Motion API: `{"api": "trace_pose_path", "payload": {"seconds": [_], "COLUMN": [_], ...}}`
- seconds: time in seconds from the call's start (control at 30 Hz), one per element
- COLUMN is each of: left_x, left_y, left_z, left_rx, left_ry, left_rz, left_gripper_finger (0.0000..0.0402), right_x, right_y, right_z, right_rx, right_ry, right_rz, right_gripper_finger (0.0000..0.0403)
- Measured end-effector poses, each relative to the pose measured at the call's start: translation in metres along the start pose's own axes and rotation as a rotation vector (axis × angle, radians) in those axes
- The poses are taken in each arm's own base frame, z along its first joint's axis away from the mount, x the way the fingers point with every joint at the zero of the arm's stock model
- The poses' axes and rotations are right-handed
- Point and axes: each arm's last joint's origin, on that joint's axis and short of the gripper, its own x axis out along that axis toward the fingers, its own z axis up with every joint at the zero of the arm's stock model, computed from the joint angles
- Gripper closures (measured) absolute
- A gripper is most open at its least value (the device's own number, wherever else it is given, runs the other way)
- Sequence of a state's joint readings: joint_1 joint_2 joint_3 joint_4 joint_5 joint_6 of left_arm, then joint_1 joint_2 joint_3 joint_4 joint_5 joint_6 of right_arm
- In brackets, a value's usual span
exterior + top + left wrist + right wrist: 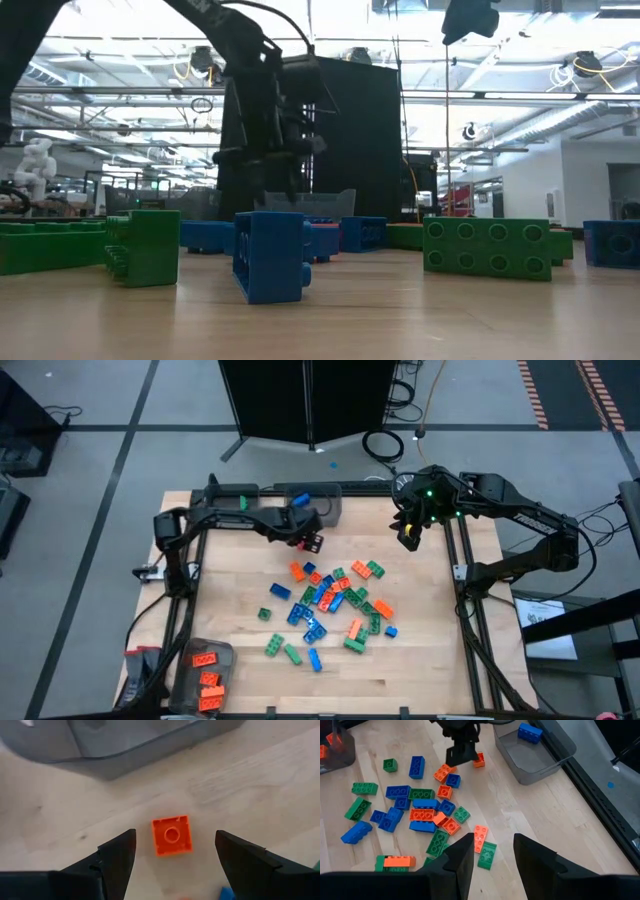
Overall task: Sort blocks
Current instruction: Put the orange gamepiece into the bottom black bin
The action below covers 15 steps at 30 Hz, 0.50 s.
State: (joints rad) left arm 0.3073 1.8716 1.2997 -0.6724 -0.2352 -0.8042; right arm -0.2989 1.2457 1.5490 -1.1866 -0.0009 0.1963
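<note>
A grey concrete floor crossed by dark tape lines is surrounding the pale wooden surface [420,650], with a tall black cabinet [310,400] standing at twelve o'clock. A translucent grey rectangular plastic bin [325,500] is sitting at the surface's twelve o'clock edge, holding one blue brick [530,733]; a second grey bin [190,660] is lying at seven o'clock with several orange bricks inside. The small studded plastic blocks [330,605] in orange, green and blue are lying scattered across the middle of the surface, spreading toward five o'clock. The left gripper [310,538] is hovering just off the twelve o'clock bin, toward six o'clock from it, its dark fingers [117,855] spread wide on either side of a single small square orange brick [172,835] lying flat on the wood, not touching it. The right gripper [409,532] is hanging above the surface near one o'clock, apart from the pile, its fingers [532,855] standing partly apart and holding nothing.
</note>
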Motion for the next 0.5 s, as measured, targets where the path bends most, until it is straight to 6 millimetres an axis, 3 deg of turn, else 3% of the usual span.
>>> {"api": "trace_pose_path", "payload": {"seconds": [0.4, 0.5], "left_x": [0.029, 0.036], "left_y": [-0.003, -0.004], "left_z": [-0.008, -0.008], "left_rx": [0.024, 0.044], "left_ry": [0.063, 0.067], "left_rz": [0.040, 0.042], "left_gripper_finger": [0.0129, 0.0145], "right_x": [0.000, 0.000], "right_y": [0.000, 0.000], "right_z": [-0.001, -0.002], "right_rx": [-0.018, -0.025], "right_ry": [0.015, 0.016], "right_rz": [-0.003, -0.003], "right_gripper_finger": [0.0268, 0.0268]}}
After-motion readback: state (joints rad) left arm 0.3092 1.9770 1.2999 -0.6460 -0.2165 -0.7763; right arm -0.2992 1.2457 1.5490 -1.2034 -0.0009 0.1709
